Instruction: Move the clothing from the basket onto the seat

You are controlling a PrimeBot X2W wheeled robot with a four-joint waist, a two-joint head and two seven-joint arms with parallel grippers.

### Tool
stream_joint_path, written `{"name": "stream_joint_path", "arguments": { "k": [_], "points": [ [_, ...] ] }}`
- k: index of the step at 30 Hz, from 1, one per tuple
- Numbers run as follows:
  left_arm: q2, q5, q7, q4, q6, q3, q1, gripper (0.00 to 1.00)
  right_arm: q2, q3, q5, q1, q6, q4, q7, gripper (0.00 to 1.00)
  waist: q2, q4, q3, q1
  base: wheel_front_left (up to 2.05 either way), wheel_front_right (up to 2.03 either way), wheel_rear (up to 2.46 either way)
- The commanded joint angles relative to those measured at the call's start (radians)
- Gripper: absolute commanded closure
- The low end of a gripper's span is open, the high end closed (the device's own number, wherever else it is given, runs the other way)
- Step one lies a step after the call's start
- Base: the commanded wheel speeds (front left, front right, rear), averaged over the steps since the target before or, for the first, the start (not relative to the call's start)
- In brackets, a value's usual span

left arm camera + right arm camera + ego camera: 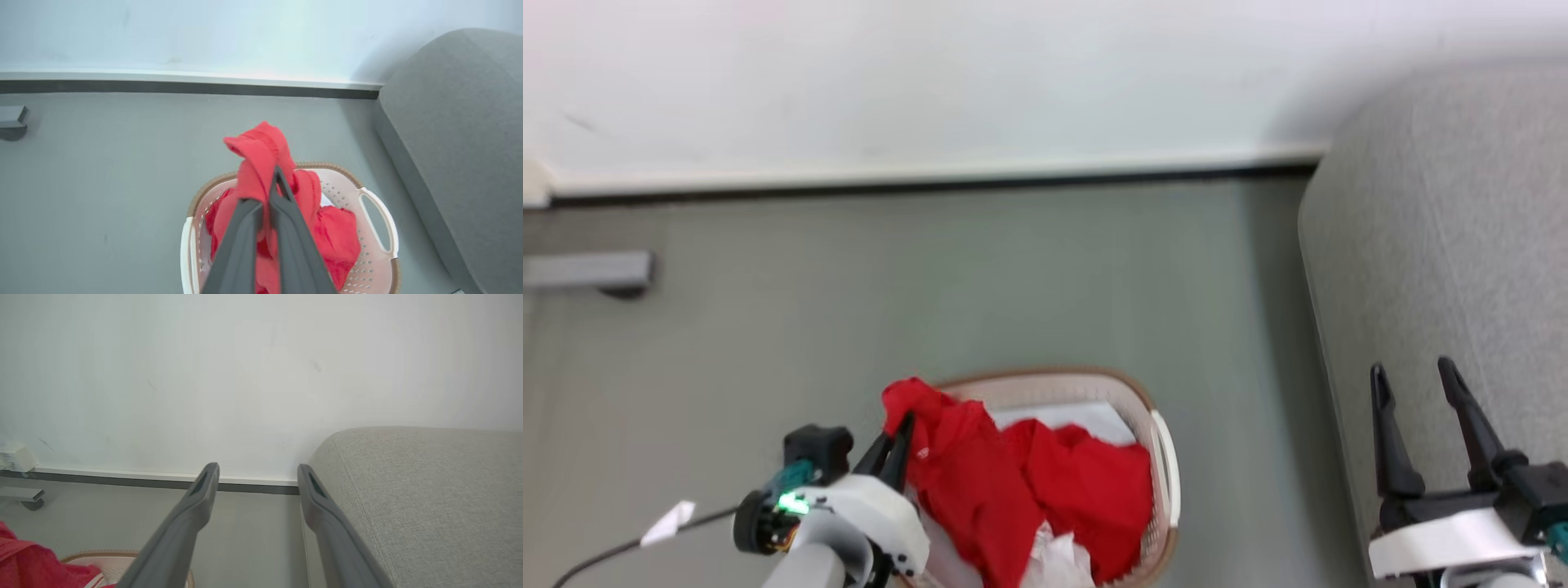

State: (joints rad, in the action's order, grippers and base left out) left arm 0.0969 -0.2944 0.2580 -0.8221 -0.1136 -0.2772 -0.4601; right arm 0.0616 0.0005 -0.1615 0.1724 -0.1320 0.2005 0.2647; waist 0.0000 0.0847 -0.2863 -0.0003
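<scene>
Red clothing (1013, 482) lies heaped in the cream basket (1164, 457) on the floor. My left gripper (900, 433) is shut on a fold of that clothing (261, 155), which bunches up above the basket (380, 228) between its dark fingers (286, 228). My right gripper (1413, 380) stands open and empty over the near edge of the grey seat (1445, 245). In the right wrist view the open gripper (257, 473) points at the wall, with the seat (425, 490) on the right and a bit of clothing (24, 559) at the lower left.
White fabric (1062, 559) lies in the basket under the red pile. A wall with a dark skirting strip (931, 186) runs behind the grey floor (931, 286). A grey foot of some furniture (596, 273) sits at the left. A cable with a white tag (666, 523) trails near my left arm.
</scene>
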Motion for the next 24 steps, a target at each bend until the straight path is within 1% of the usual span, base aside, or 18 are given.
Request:
{"name": "stream_joint_path", "arguments": {
  "k": [1, 7, 8, 13, 19, 24],
  "points": [
    [0.006, -0.014, 0.007, 0.033, 0.006, 0.006, 0.035, 1.0, 0.005, 0.0, 0.001, -0.024, 0.002, 0.006, 0.0, 0.0, 0.0, -0.035, 0.1, 0.0003, 0.0, 0.0, 0.0],
    [0.033, -0.032, 0.001, 0.282, 0.039, 0.029, 0.18, 1.0, 0.008, 0.01, 0.004, -0.075, 0.002, 0.009, 0.0, 0.0, 0.0, -0.037, 0.197, 0.0003, 0.0, 0.0, 0.0],
    [0.045, -0.037, -0.009, 0.363, 0.047, 0.032, 0.224, 1.0, 0.01, 0.015, 0.004, -0.088, 0.002, 0.011, 0.0, 0.0, 0.0, -0.036, 0.223, 0.0003, 0.0, 0.0, 0.0],
    [0.077, -0.052, -0.035, 0.547, 0.07, 0.047, 0.318, 1.0, 0.022, 0.037, 0.0, -0.122, 0.002, 0.016, 0.0, 0.0, 0.0, -0.026, 0.288, 0.0003, 0.0, 0.0, 0.0],
    [0.115, -0.065, -0.089, 0.722, 0.095, 0.069, 0.384, 1.0, 0.031, 0.05, -0.007, -0.142, 0.002, 0.012, 0.0, 0.0, 0.0, -0.016, 0.323, 0.0003, 0.0, 0.0, 0.0],
    [0.14, -0.068, -0.134, 0.796, 0.107, 0.076, 0.401, 1.0, 0.045, 0.074, -0.009, -0.133, 0.002, 0.006, 0.0, 0.0, 0.0, -0.013, 0.329, 0.0003, 0.0, 0.0, 0.0]
  ]
}}
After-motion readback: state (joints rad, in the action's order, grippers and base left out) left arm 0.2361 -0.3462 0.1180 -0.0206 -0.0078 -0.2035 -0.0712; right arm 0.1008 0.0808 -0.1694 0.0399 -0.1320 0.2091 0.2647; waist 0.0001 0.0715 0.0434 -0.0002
